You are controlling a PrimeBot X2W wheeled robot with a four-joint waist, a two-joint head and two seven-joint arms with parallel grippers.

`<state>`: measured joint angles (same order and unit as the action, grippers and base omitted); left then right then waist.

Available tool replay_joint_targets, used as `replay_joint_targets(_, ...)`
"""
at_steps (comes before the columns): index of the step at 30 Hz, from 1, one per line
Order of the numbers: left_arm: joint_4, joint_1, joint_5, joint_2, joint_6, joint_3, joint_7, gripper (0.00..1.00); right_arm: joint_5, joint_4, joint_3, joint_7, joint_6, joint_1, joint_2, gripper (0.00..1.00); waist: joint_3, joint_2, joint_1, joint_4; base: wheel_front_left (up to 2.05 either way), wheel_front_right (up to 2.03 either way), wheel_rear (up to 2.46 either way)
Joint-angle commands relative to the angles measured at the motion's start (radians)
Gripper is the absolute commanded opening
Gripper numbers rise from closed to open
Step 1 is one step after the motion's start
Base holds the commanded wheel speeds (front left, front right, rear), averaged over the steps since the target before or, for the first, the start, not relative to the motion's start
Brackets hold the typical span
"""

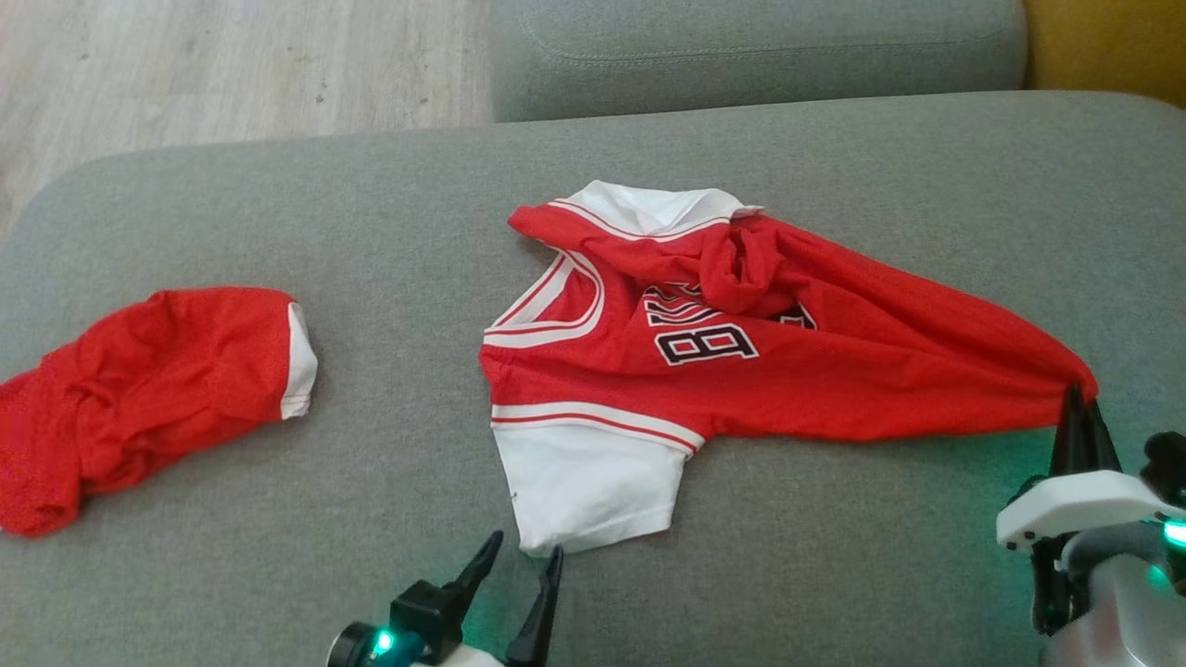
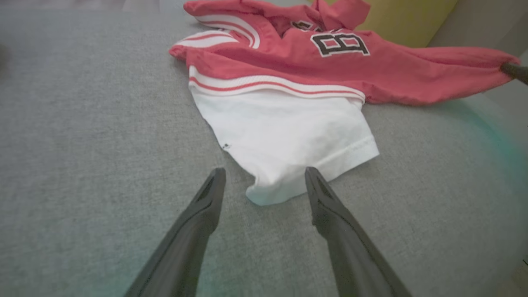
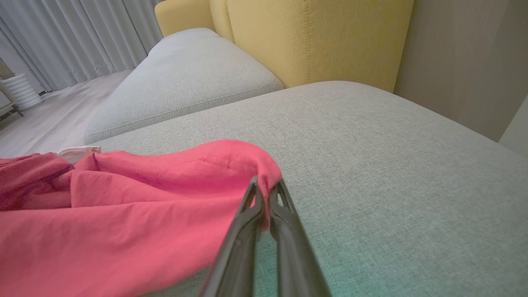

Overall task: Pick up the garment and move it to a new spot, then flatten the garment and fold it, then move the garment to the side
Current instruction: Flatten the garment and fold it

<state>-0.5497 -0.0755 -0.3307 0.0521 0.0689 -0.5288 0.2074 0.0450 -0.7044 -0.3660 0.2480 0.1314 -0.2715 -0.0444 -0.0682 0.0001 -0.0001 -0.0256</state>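
The garment (image 1: 815, 371) is a red jersey with white sleeves and a black-and-white number, lying crumpled on the grey sofa cushion (image 1: 649, 602). My right gripper (image 1: 1078, 398) is shut on the jersey's red hem corner at the right, the cloth pulled taut toward it; the right wrist view shows red fabric (image 3: 144, 214) pinched between the fingertips (image 3: 266, 187). My left gripper (image 1: 525, 548) stands open just short of the white sleeve's edge (image 1: 593, 491). In the left wrist view the sleeve (image 2: 284, 136) reaches between the two fingers, with the gripper (image 2: 264, 173) apart from it or barely touching.
A second red garment with white trim (image 1: 139, 398) lies bunched at the cushion's left. Another grey cushion (image 1: 760, 46) sits behind, wooden floor (image 1: 232, 65) at the far left, and a yellow chair back (image 3: 313, 37) beyond the cushion.
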Motion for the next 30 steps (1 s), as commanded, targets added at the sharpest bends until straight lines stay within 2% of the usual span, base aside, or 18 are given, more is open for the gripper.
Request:
replay_joint_targets(1, 0.009, -0.04, -0.007, 0.001, 0.007, 0.017, -0.002, 1.0, 0.006, 0.035, 0.034, 0.014, -0.001, -0.009, -0.006, 0.0, 0.003, -0.0001, 0.0001, 0.004, 0.0, 0.0, 0.0)
replay_joint_targets(24, -0.077, -0.127, -0.048, -0.001, 0.011, -0.027, 0.013, 1.0, 0.032, 0.039, 0.093, 0.014, -0.001, -0.038, -0.006, 0.0, -0.046, -0.0001, 0.0001, 0.044, 0.0, 0.0, 0.0)
replay_joint_targets(25, -0.079, -0.13, -0.056, -0.001, 0.013, -0.028, 0.013, 0.7, 0.033, 0.038, 0.095, 0.014, -0.001, -0.04, -0.006, 0.0, -0.048, -0.0001, 0.0001, 0.045, 0.0, 0.0, 0.0)
replay_joint_targets(26, -0.081, -0.133, -0.066, -0.001, 0.015, -0.029, 0.013, 0.23, 0.033, 0.038, 0.096, 0.014, -0.001, -0.041, -0.006, 0.0, -0.049, -0.0001, 0.0001, 0.045, 0.0, 0.0, 0.0)
replay_joint_targets(27, -0.08, -0.137, -0.074, -0.001, 0.019, -0.032, 0.014, 0.0, 0.033, 0.038, 0.097, 0.014, -0.001, -0.042, -0.006, 0.0, -0.05, -0.0001, 0.0001, 0.046, 0.0, 0.0, 0.0)
replay_joint_targets(30, -0.069, -0.144, -0.1, -0.001, 0.03, -0.037, 0.021, 0.0, 0.036, 0.04, 0.101, 0.014, -0.001, -0.046, -0.006, 0.0, -0.05, -0.0001, 0.0001, 0.045, 0.0, 0.0, 0.0)
